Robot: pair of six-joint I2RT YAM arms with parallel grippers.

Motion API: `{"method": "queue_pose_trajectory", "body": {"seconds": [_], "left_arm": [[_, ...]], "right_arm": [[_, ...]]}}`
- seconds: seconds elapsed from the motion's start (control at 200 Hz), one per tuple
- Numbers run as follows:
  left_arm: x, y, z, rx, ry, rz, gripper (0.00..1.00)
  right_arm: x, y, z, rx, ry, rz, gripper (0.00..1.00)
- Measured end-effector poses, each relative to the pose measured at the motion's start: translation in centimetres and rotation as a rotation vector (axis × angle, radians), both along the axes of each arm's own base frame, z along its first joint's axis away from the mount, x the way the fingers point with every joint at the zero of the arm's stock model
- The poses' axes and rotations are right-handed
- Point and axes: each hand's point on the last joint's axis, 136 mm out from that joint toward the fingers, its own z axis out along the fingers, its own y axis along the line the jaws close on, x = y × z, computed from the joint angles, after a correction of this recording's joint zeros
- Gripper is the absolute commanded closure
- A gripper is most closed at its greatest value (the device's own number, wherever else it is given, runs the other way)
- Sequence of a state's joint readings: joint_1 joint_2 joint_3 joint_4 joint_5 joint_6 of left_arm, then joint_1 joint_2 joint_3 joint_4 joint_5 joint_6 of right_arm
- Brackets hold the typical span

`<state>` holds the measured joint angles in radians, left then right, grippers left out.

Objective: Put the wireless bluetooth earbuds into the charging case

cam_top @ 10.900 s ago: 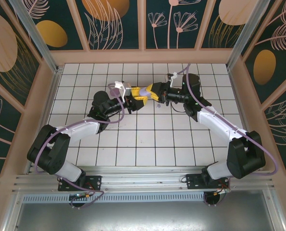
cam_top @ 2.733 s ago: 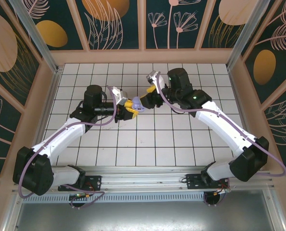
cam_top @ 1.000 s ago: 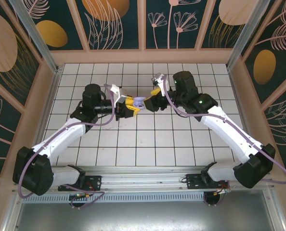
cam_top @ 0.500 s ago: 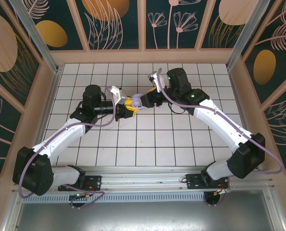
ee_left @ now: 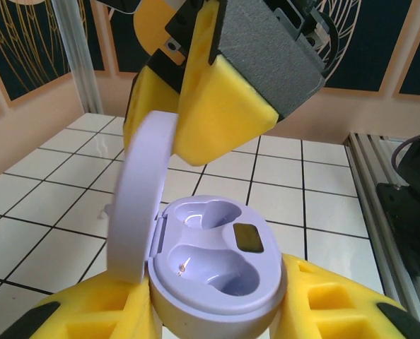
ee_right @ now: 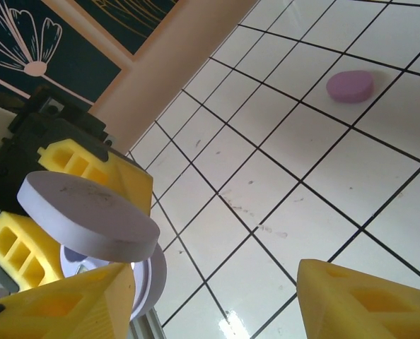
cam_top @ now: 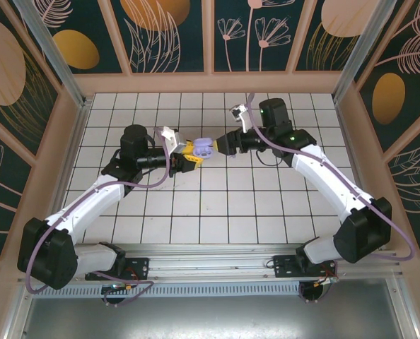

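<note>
Two sockets (ee_left: 211, 263): empty in charging case (ee_left: 217, 300).
Lid (ee_left: 136, 191): up; right gripper (cam_top: 223, 144) has backed off, jaws spread.
Left gripper (cam_top: 194, 152): pinching case.
Next: we fetch an earbud (ee_right: 350, 86).

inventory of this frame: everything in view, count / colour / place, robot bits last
lilac plastic charging case: 1, lilac, lid open, both wells empty, clamped between yellow fingers over the far-middle tiles.
small purple oval piece: 1, purple, lying alone on a tile; likely an earbud, too small to confirm.
white tiled tabletop: 1, white with black grid lines, under everything.
floral wall panels: several, dark teal with orange and peach prints, peach frames, around the table.
aluminium rail: 1, silver, near edge, at both arm bases.
left gripper: 1, yellow pads, shut on the case.
right gripper: 1, yellow pads, open, just right of the case, holding nothing.
</note>
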<state>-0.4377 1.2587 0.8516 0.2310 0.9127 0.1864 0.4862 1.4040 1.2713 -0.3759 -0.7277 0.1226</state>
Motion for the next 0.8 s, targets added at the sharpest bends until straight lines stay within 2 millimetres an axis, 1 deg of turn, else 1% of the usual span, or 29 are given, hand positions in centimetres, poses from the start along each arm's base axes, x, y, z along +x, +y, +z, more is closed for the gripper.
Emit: {"method": "queue_pose_trajectory", "body": {"seconds": [0.27,0.345,0.4,0.465,0.535,0.636,0.711,0.801], "left_arm": [[-0.2,-0.1,0.4,-0.031,0.04,-0.011,1.0],[-0.2,-0.1,0.6,-0.038,0.042,-0.009,1.0],[-0.2,-0.2,0.7,-0.041,0.04,-0.007,1.0],[-0.1,-0.1,0.6,-0.04,0.042,-0.003,1.0],[0.1,-0.1,0.5,-0.037,0.044,0.011,1.0],[0.4,0.1,-0.2,-0.026,0.053,0.038,1.0],[0.6,0.2,-0.8,-0.018,0.062,0.054,1.0],[0.7,0.4,-1.4,-0.008,0.073,0.071,1.0]], "right_arm": [[-0.8,-0.8,0.5,0.009,-0.02,-0.01,0.37],[-0.8,-1.2,0.2,0.003,-0.015,-0.025,0.37],[-0.5,-1.9,-0.4,-0.003,0.008,-0.06,0.38],[0.4,-3.2,-1.4,-0.009,0.052,-0.127,0.39],[1.8,-5.0,-3.0,-0.022,0.111,-0.236,0.4],[3.3,-7.2,-5.9,-0.054,0.21,-0.394,0.49],[4.1,-7.7,-8.0,-0.075,0.294,-0.468,0.54],[5.3,-7.6,-10.9,-0.1,0.382,-0.526,0.58]]}}
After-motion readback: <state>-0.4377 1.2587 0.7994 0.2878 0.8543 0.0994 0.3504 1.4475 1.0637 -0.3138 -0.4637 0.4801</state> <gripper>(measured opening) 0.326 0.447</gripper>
